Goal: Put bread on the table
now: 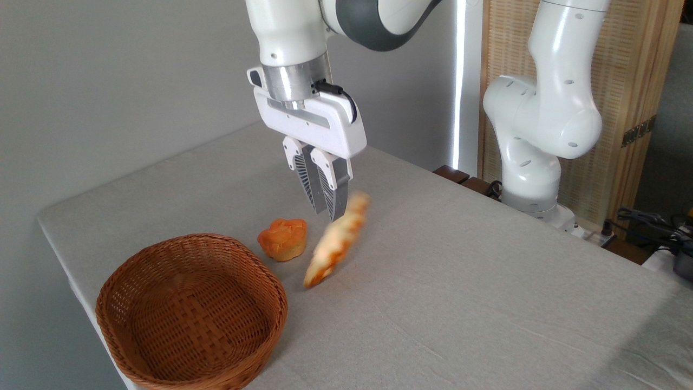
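Observation:
The bread [333,246], a long pale golden loaf, is tilted and motion-blurred above the grey-beige table [460,281]. Its upper end is at my fingertips and its lower end points down-left, close to the cloth. My gripper [329,212] is part open, letting go of the loaf near its upper end, fingers pointing down. The loaf is outside the basket, to the right of the muffin. Whether its lower tip touches the cloth, I cannot tell.
A brown wicker basket [279,303] stands empty at the table's front left corner. A small orange muffin [282,238] sits on the cloth just behind the basket. A second white robot arm [533,162] stands beyond the table's right edge.

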Tool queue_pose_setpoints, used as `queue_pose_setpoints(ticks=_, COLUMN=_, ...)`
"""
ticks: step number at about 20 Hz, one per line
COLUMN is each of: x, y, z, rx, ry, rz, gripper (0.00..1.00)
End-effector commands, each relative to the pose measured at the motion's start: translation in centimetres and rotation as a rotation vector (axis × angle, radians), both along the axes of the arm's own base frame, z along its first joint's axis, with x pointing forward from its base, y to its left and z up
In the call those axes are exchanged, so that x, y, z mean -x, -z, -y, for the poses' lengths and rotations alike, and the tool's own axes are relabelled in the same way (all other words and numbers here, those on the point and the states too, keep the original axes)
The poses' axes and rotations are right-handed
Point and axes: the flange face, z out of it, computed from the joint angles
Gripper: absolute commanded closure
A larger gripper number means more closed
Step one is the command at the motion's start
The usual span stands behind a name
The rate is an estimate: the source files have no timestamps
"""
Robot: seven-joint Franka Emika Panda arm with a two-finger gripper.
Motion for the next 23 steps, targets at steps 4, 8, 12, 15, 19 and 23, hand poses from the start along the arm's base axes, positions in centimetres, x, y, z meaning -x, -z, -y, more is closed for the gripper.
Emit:
queue_pose_setpoints(ticks=4, x=-0.5, y=2.1, z=1.5, rx=0.007, ry=0.04, rz=-0.031, gripper=0.0)
queue_pose_setpoints(ticks=8, x=-1.4, y=-1.6, z=1.8, rx=0.021, ry=0.032, rz=0.043, gripper=0.0)
queue_pose_setpoints(ticks=12, x=-2.6, y=-8.4, z=2.0, rx=0.065, ry=0.02, rz=0.142, gripper=0.0)
queue_pose_setpoints(ticks=15, x=-3.1, y=-8.9, z=2.1, rx=0.052, ry=0.022, rz=0.091, gripper=0.0)
queue_pose_setpoints(ticks=19, x=-3.3, y=-8.4, z=1.2, rx=0.066, ry=0.011, rz=0.064, gripper=0.0)
queue_pose_setpoints(ticks=23, x=-3.8, y=-7.5, z=1.0, rx=0.067, ry=0.002, rz=0.045, gripper=0.0)
